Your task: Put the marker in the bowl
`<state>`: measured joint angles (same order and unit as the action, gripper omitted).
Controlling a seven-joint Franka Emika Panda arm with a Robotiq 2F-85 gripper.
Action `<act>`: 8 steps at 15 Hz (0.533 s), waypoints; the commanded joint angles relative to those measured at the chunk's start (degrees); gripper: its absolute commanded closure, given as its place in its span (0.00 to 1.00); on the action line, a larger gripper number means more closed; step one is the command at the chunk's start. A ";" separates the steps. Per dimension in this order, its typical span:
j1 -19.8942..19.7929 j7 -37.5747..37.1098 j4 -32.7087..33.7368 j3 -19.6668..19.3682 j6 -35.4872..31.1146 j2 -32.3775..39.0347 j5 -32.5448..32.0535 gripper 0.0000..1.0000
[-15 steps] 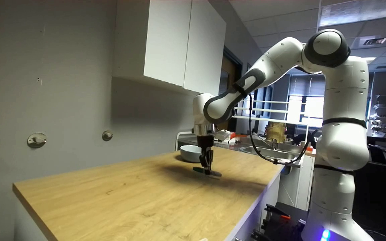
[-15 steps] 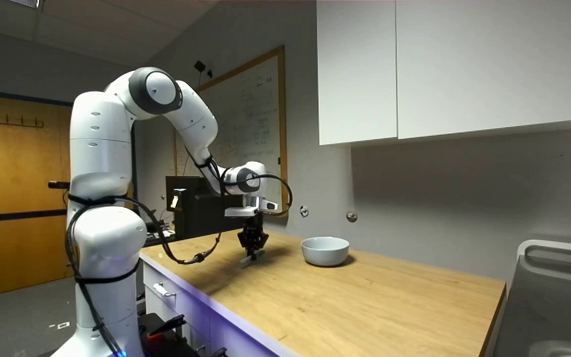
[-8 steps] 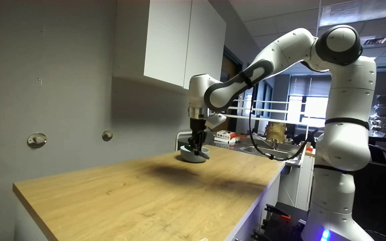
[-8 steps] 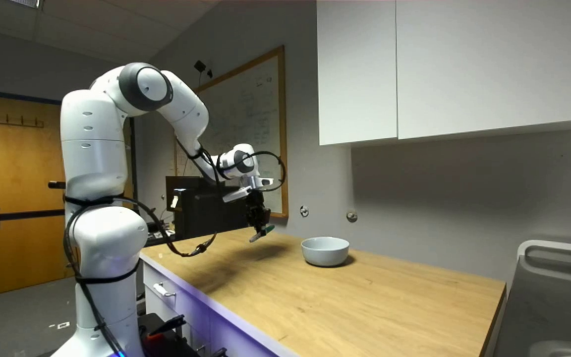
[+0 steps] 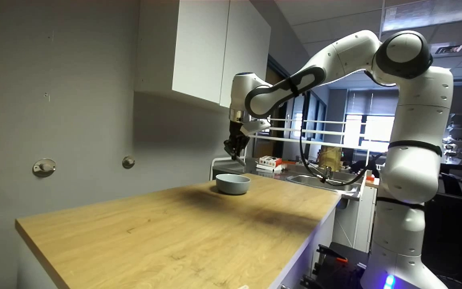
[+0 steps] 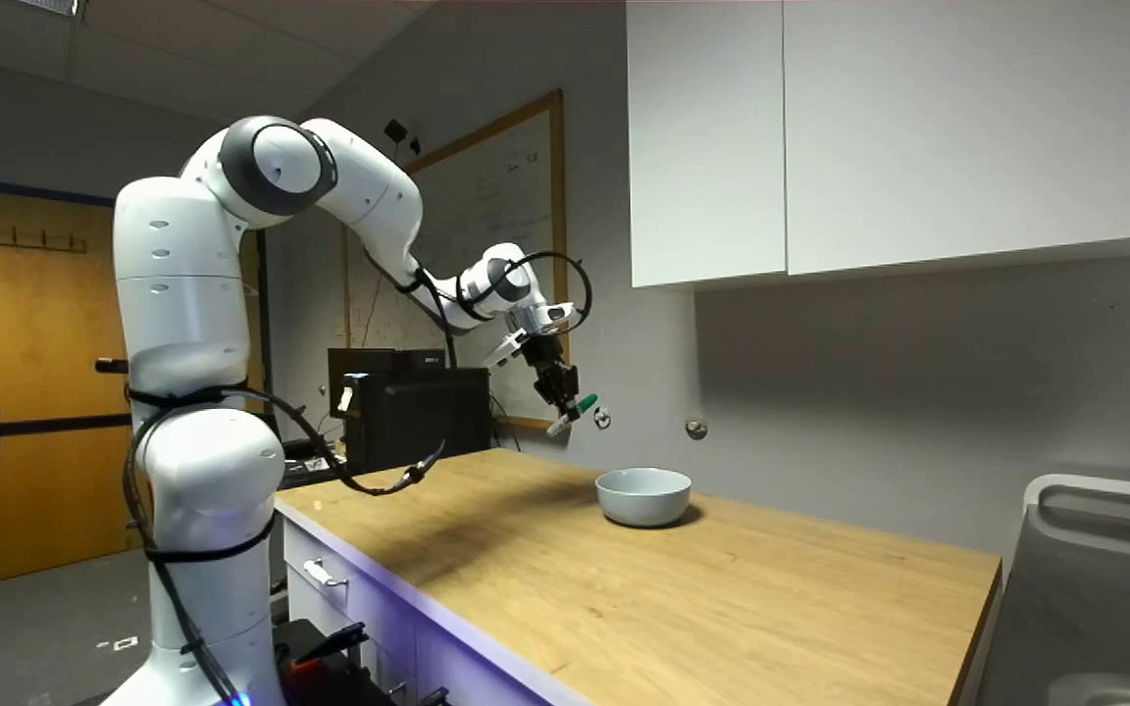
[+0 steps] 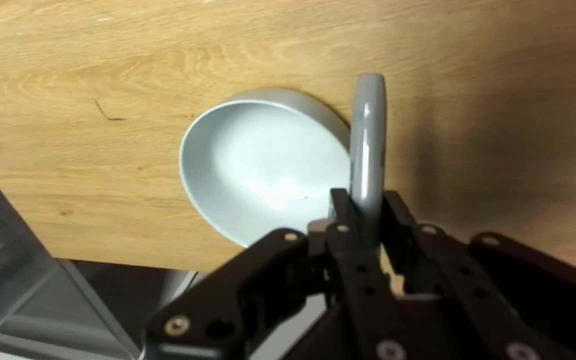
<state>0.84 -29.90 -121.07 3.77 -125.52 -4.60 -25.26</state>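
Note:
The marker has a grey body and a green cap end. It shows in an exterior view [image 6: 559, 426], in an exterior view [image 5: 240, 161] and in the wrist view [image 7: 368, 135]. My gripper [image 6: 569, 412] is shut on the middle of the marker and holds it tilted, well above the counter. The gripper shows also in the wrist view [image 7: 367, 202]. The light grey-blue bowl [image 6: 643, 500] stands upright on the counter. In the wrist view the bowl [image 7: 268, 150] lies left of the marker, which overlaps its right edge. The bowl's inside looks empty apart from a tiny speck.
The wooden counter [image 6: 751, 579] carries the bowl near its wall side. White wall cabinets [image 5: 203, 52] hang above the counter. A sink [image 5: 323, 182] and a red-and-white box [image 5: 270, 161] are beyond the counter's far end. A black box-shaped object [image 6: 418, 417] stands behind the arm.
My gripper has risen from near the counter with the marker held in it. It has tilted and moved towards the bowl. The bowl has not moved.

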 commanded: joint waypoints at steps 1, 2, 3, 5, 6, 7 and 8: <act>-2.17 -3.44 5.94 -1.51 1.48 3.14 -2.60 0.91; -2.71 -3.99 7.29 -2.03 1.51 4.18 -2.87 0.91; -3.07 -4.45 8.54 -2.54 1.58 5.29 -3.11 0.91; -3.35 -4.90 11.15 -3.61 1.73 8.29 -2.95 0.91; -3.31 -4.93 12.31 -4.15 1.80 9.84 -2.70 0.91; -3.13 -5.10 13.41 -4.69 1.78 11.57 -2.52 0.91; -2.90 -5.06 14.46 -5.19 1.57 13.57 -2.20 0.91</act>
<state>-2.76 -33.08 -112.16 -0.32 -125.51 2.91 -27.00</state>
